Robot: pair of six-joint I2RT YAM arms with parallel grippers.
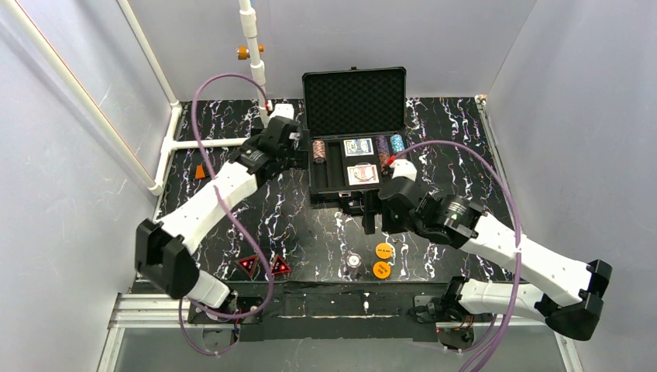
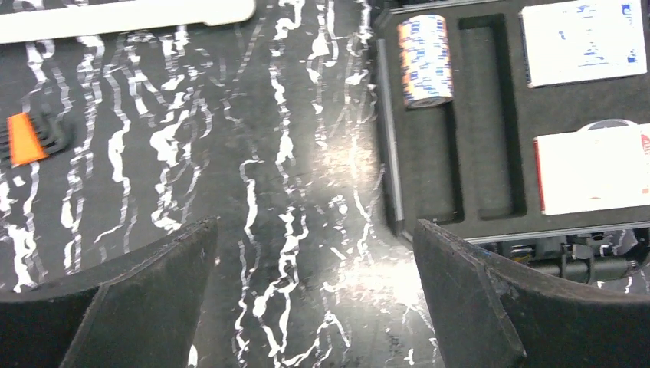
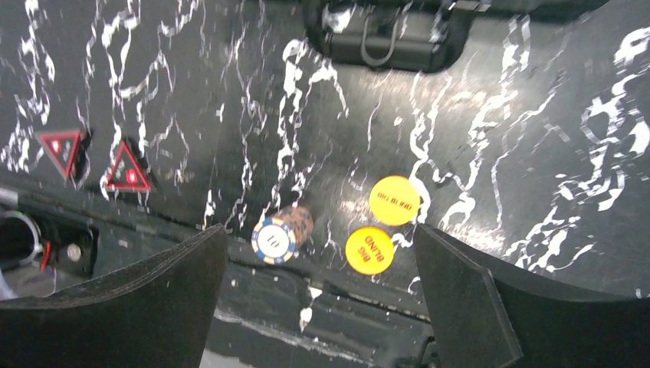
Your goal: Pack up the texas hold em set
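Two card decks (image 1: 358,146) lie in the middle wells of the black case (image 1: 333,195), one behind the other. The case sits open at the far middle of the table (image 1: 457,139) with its lid (image 1: 354,101) upright. A brown chip stack (image 2: 424,60) fills the far end of the case's left slot, and a blue chip stack (image 1: 397,142) sits at its far right.

The left gripper (image 2: 314,307) hangs just beside the case's left wall, spread wide and holding nothing. The right gripper (image 3: 318,299) is equally wide and empty, above the bare table just near of the case's front latch. Its wrist covers the case's near right corner in the top view.

On the near table, apart from the case, lie a loose chip stack (image 3: 282,234) upright on its end, two orange discs (image 3: 394,200) just right of it, and two red-black triangles (image 3: 126,170) well to the left. An orange block (image 2: 27,138) sits at the left edge, near a white pipe (image 2: 123,19).
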